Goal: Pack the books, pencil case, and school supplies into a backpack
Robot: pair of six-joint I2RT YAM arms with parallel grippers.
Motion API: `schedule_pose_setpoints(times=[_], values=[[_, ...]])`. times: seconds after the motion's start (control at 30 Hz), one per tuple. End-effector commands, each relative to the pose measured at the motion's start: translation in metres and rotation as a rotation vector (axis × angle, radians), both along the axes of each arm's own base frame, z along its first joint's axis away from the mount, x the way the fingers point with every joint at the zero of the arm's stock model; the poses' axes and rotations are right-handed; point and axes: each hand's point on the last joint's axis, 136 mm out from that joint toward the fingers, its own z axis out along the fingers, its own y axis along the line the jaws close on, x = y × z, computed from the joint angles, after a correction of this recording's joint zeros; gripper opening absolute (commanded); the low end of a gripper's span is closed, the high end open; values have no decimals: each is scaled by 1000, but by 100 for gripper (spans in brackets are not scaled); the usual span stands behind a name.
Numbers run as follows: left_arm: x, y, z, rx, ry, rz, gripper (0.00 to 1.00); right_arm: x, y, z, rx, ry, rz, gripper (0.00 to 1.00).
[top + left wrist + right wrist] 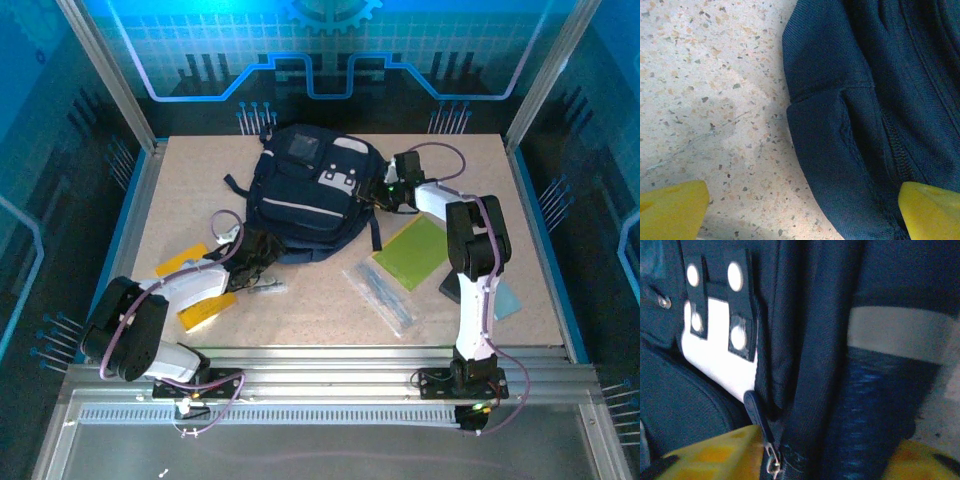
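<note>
Straddling backpack (300,200) zip edge, right gripper (824,460), grip unclear, left gripper (802,212) spread at near-left corner, bare table (715,75) beside.

We see a navy-blue backpack (305,205) with a pale grey stripe and light grey patches. To its right lies a yellow-green book (412,250); near left, a bright yellow book (205,310). The table (310,300) is beige, speckled with dark and orange flecks. The far wall (320,50) glows blue.

No words or numbers can be read here. The pale patch (715,365) on the backpack (310,195) has two dark snap straps across it. Behind the backpack, the back wall (200,40) has a blue gear picture (335,10).
</note>
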Motion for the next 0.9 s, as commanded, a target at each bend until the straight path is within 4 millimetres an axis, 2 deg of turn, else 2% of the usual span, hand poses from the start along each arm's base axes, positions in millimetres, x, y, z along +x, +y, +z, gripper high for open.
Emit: schedule_pose_setpoints(times=[0.0, 0.07, 0.13, 0.27, 0.43, 0.57, 0.63, 0.77, 0.87], values=[[-1, 4, -3, -17, 9, 21, 99, -1, 14, 24, 94, -47, 54, 25], [8, 7, 3, -16, -16, 26, 99, -8, 14, 38, 107, -63, 70, 10], [20, 9, 9, -21, -43, 30, 99, -18, 15, 55, 118, -89, 93, 2], [52, 12, 18, 8, -93, 21, 99, -44, 16, 85, 123, -104, 142, 0], [92, 4, 23, 7, -141, -1, 99, -80, 22, 111, 141, -95, 192, 0], [122, -4, 37, 9, -203, -19, 99, -104, 31, 117, 159, -54, 201, 0], [137, -7, 47, 19, -240, -35, 99, -111, 34, 118, 174, -31, 176, 0], [165, -12, 61, 58, -291, -88, 99, -114, 39, 115, 217, 12, 71, 0], [178, -13, 66, 66, -292, -137, 99, -112, 47, 113, 240, 12, -25, 0]])
